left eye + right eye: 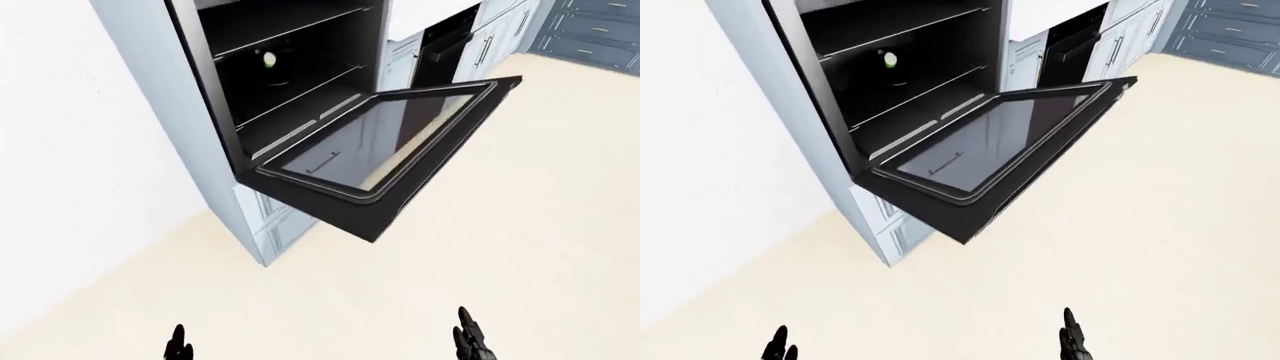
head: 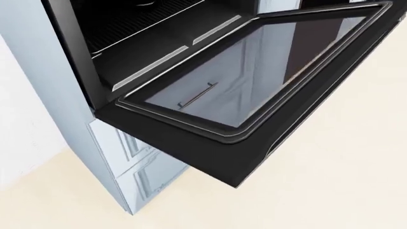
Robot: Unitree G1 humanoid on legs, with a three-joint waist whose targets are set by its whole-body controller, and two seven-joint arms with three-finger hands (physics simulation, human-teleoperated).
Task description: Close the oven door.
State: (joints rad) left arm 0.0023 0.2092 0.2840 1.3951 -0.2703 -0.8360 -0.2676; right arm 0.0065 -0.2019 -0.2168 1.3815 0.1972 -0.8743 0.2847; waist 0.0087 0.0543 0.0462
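Observation:
The black oven door point(image 1: 385, 154) hangs open, lying nearly flat, and juts out of the tall grey cabinet toward the lower right of the left-eye view. Its glass pane point(image 2: 254, 76) fills much of the head view; the outer edge point(image 2: 191, 152) faces me. The oven cavity point(image 1: 290, 67) shows wire racks with a small green-and-white object point(image 1: 268, 61) on one. Only fingertips show at the bottom edge: my left hand point(image 1: 178, 346) and right hand point(image 1: 470, 339), fingers extended, both well below the door and apart from it, holding nothing.
Grey drawers point(image 2: 137, 164) sit under the oven. A white wall point(image 1: 80, 172) stands to the left. A second black appliance point(image 1: 445, 45) and more grey cabinets point(image 1: 590, 30) line the top right. Beige floor point(image 1: 480, 255) stretches below and to the right of the door.

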